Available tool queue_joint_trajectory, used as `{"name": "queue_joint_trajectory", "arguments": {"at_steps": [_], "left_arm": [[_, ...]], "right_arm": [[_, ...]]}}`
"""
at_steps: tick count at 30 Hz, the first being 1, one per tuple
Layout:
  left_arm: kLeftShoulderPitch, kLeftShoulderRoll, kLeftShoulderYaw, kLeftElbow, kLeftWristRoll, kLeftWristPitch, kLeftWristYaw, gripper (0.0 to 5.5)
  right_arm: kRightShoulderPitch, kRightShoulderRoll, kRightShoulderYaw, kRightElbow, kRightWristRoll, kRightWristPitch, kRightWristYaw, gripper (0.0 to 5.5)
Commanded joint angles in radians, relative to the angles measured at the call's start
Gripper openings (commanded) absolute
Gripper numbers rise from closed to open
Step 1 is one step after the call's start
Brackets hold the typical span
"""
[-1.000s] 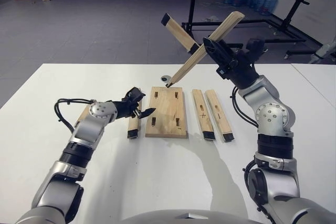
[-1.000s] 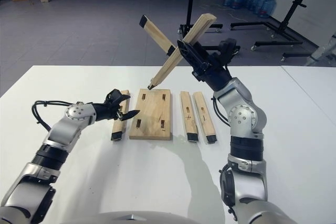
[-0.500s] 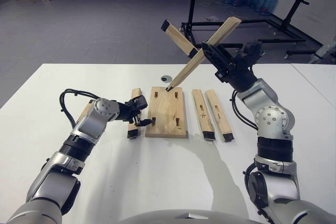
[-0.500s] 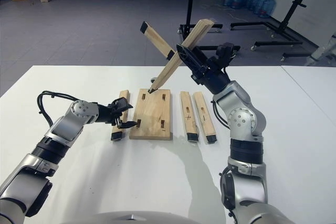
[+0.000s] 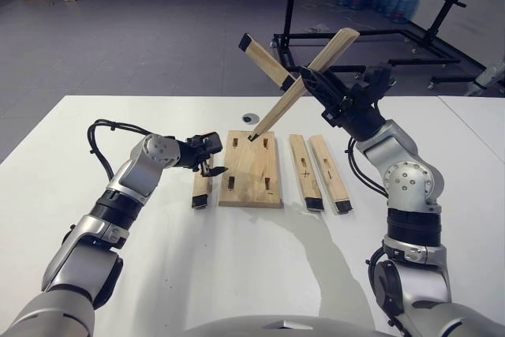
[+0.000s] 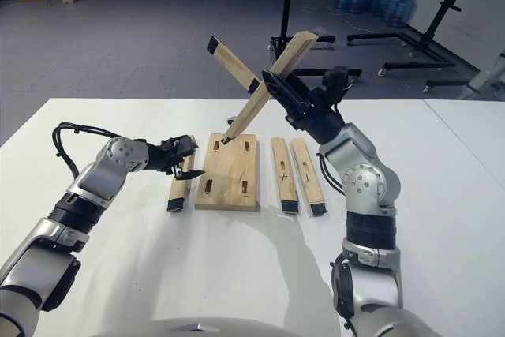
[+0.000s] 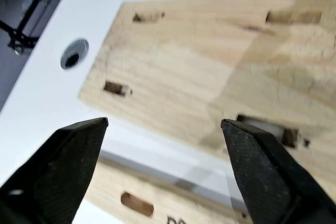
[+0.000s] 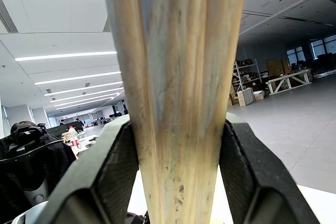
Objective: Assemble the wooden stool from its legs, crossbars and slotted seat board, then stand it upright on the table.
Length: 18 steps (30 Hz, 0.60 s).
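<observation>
Two crossbars (image 5: pixel 274 113) joined in a cross hang slanted above the seat board (image 5: pixel 252 175), which lies flat on the table (image 5: pixel 173 258), its length running away from the robot. The right gripper (image 5: pixel 314 88) clamps them, lower tip aimed near the far-left slot (image 5: pixel 235 141). The left gripper (image 5: pixel 210 162), jaws wide, hovers just beside the board's left edge.

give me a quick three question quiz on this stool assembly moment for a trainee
1. How many loose wooden pieces lie just right of the seat board?
2. True or false: the left pincer is shut on a leg.
3. The right pincer holds: A nothing, B crossed wooden pieces, C a screwdriver.

Key: 1 two; 2 false, it is open and holds nothing; 3 B.
</observation>
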Motion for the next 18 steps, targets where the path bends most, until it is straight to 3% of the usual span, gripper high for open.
{"name": "queue_joint_trajectory", "arguments": {"at_steps": [1,8,18], "left_arm": [[-0.025,-0.009,-0.024,0.031,0.044,-0.085,0.014,3.95],[-0.004,0.013,-0.113,0.086,0.179,-0.244,0.016,3.95],[0.015,0.036,-0.153,0.064,0.229,-0.316,-0.073,3.95]], "right_arm": [[0.000,-0.001,0.001,-0.013,-0.003,-0.009,0.004,2.06],[-0.004,-0.004,0.003,-0.018,0.003,-0.003,0.002,2.06],[-0.008,-0.010,0.006,-0.021,0.001,0.002,0.001,2.06]]}}
